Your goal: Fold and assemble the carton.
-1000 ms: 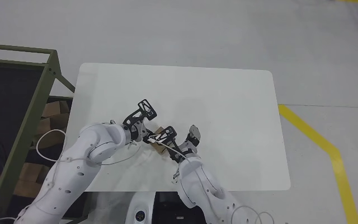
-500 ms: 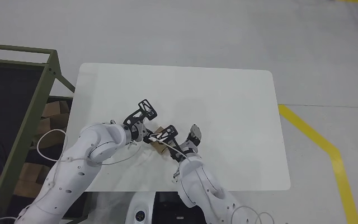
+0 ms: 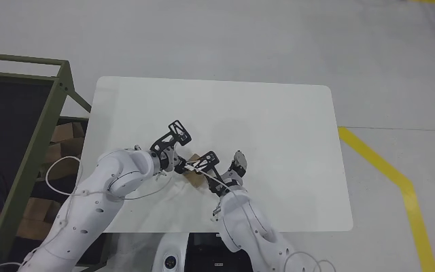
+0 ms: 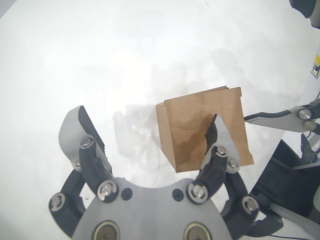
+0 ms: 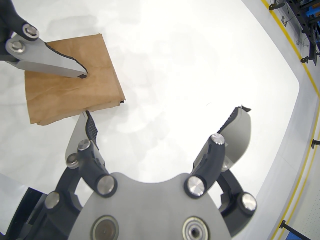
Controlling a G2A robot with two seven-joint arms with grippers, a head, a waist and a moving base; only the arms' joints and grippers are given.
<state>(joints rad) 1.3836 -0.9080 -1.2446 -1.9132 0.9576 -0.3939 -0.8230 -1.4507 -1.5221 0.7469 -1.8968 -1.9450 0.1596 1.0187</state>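
Left gripper (image 3: 185, 151) and right gripper (image 3: 223, 160) both have their fingers apart in the top view. They meet over the carton (image 3: 194, 162), a small brown box near the robot's edge of the white table (image 3: 272, 115). Within the last second the right gripper has shifted a little toward its own side, while the left arm and the carton have not moved. I judge this to be a small adjustment to find a grip, not a fold.

From the left wrist, the left gripper (image 4: 147, 118) is spread wide. One fingertip hovers above the carton (image 4: 185, 121).

From the right wrist, the right gripper (image 5: 162, 113) is also spread and clamped on nothing. One fingertip is at the edge of the carton (image 5: 70, 91), touching it or slipped under it; I cannot tell which. The carton stands up as a box with side walls, so the assembly is well under way.
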